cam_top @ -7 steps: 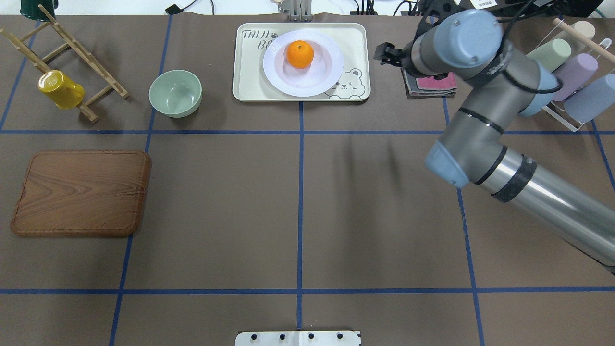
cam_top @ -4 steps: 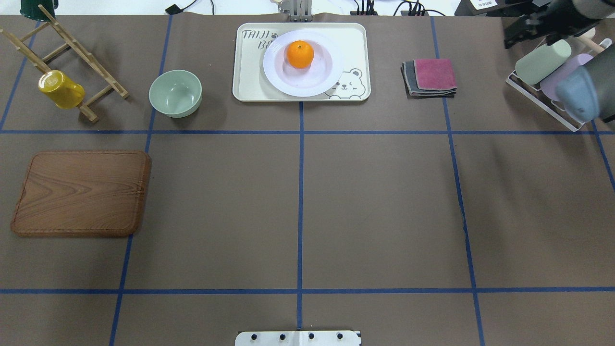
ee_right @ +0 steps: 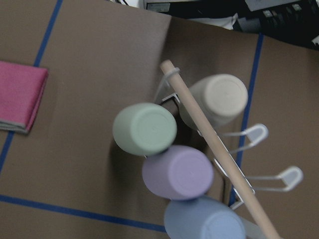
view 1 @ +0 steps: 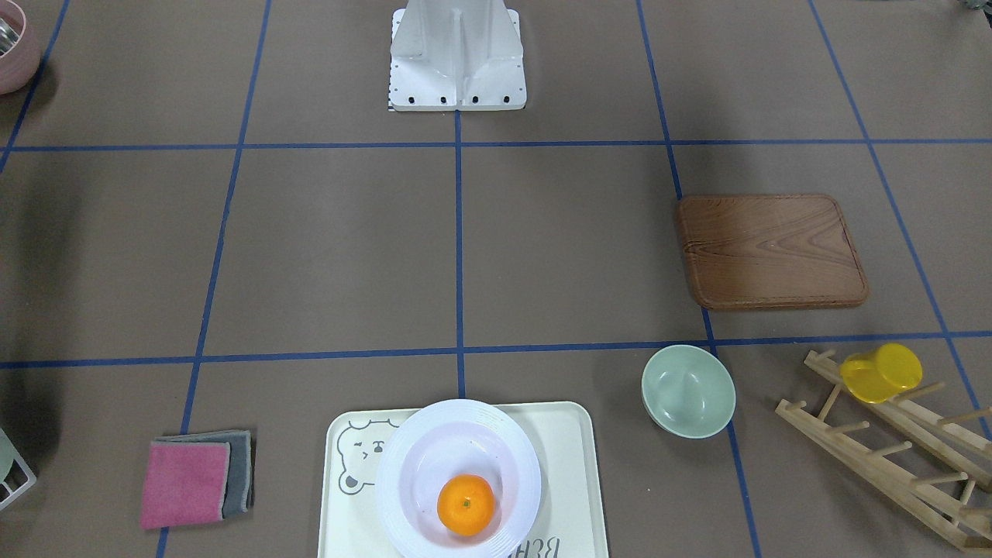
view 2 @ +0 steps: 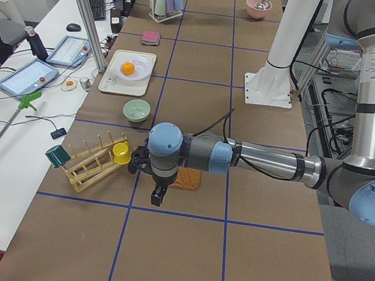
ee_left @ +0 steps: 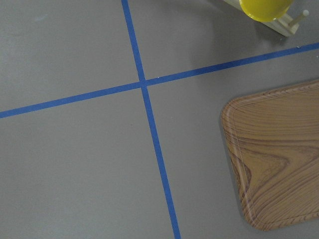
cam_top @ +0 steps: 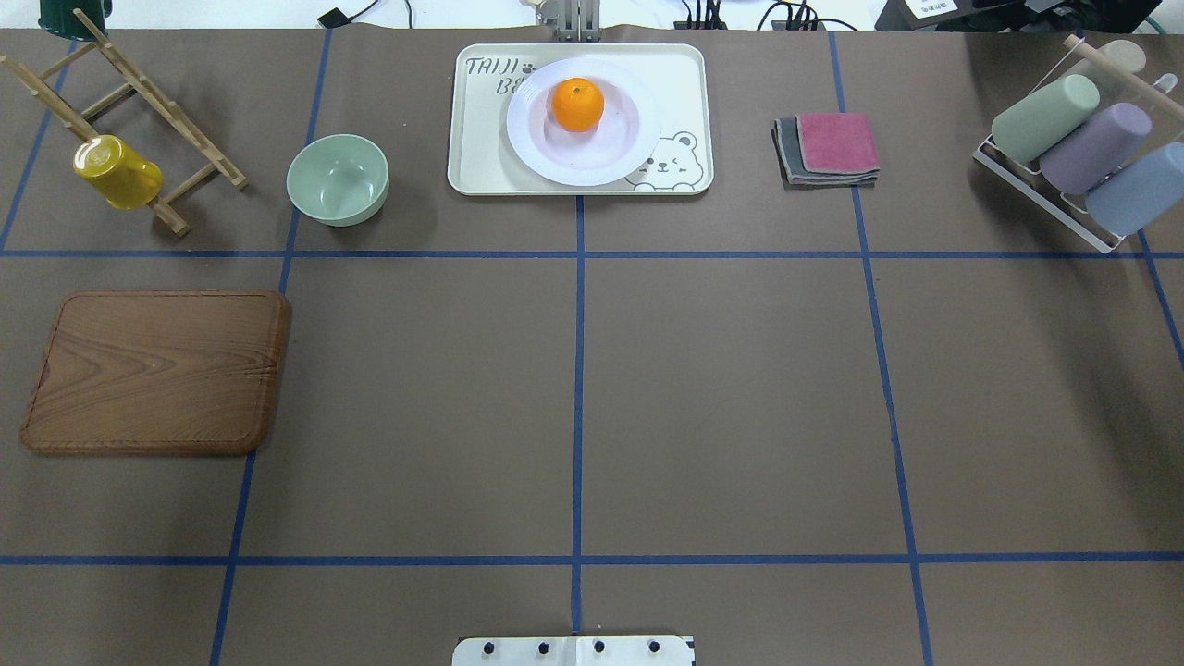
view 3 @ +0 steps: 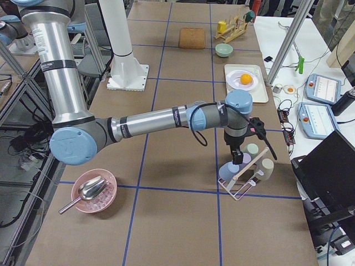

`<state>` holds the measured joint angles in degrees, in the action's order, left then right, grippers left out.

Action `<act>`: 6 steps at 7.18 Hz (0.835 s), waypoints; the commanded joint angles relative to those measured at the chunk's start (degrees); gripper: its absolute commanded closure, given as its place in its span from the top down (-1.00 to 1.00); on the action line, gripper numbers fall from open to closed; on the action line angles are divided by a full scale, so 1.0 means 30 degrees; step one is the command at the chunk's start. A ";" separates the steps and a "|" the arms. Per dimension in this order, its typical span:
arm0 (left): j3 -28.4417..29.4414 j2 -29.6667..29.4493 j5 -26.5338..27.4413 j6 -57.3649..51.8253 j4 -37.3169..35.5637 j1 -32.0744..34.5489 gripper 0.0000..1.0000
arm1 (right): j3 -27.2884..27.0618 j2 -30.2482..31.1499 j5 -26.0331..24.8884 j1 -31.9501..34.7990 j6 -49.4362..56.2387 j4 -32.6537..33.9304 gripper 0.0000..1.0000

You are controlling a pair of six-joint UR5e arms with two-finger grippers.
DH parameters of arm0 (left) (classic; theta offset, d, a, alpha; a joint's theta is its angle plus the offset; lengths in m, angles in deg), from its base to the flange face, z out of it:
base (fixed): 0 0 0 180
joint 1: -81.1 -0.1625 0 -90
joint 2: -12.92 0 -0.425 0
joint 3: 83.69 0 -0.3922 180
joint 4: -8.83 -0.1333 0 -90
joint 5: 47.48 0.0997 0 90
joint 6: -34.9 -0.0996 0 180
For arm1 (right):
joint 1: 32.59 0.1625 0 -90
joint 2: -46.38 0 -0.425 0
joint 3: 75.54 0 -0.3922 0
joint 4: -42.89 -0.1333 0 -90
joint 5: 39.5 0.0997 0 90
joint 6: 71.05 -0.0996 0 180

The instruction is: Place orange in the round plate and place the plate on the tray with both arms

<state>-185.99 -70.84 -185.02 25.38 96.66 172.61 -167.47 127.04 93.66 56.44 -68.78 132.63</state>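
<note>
The orange (cam_top: 578, 104) lies in the white round plate (cam_top: 539, 153), and the plate rests on the cream bear tray (cam_top: 476, 162) at the table's far middle. The front-facing view shows the same orange (view 1: 466, 504), plate (view 1: 403, 473) and tray (view 1: 573, 480). Neither arm appears in the overhead view. My left gripper (view 2: 157, 194) hangs near the wooden board, seen only in the exterior left view, so I cannot tell its state. My right gripper (view 3: 237, 155) hovers over the cup rack, seen only in the exterior right view, and I cannot tell its state either.
A green bowl (cam_top: 338, 178) sits left of the tray, folded cloths (cam_top: 828, 148) right of it. A wooden board (cam_top: 157, 372) and a wooden rack with a yellow cup (cam_top: 117, 171) are at the left. A wire rack of pastel cups (cam_top: 1078, 148) stands far right.
The right arm has swung away from beside the tray to the right and left the overhead view. The orange, plate and tray have not moved.
</note>
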 commanded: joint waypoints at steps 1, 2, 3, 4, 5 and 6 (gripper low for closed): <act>-0.0262 -0.0175 0.0111 0.0618 -0.0008 0.0260 0.97 | -0.0089 0.1937 0.0438 0.1116 0.1816 -0.0061 1.00; -0.0322 -0.0233 0.0345 0.1754 -0.0067 0.0231 0.97 | -0.0089 0.2116 0.0349 0.1117 0.1821 -0.0062 1.00; -0.0294 -0.0147 0.0202 0.1620 0.0077 0.0230 0.97 | -0.0031 0.2175 0.0320 0.1117 0.1792 -0.0062 1.00; -0.0235 -0.0001 0.0433 0.1764 -0.0008 0.0230 0.97 | -0.0059 0.2176 0.0348 0.1117 0.1675 -0.0062 1.00; -0.0351 0.0349 0.0464 0.1678 -0.0009 0.0230 0.97 | -0.0060 0.2176 0.0349 0.1117 0.1558 -0.0062 1.00; -0.0149 0.0381 0.0493 0.1649 -0.0009 0.0201 0.97 | -0.0031 0.2118 0.0349 0.1117 0.1528 -0.0062 1.00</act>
<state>-186.81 -70.19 -183.73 30.38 96.66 173.29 -167.62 133.49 94.70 59.78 -63.97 132.45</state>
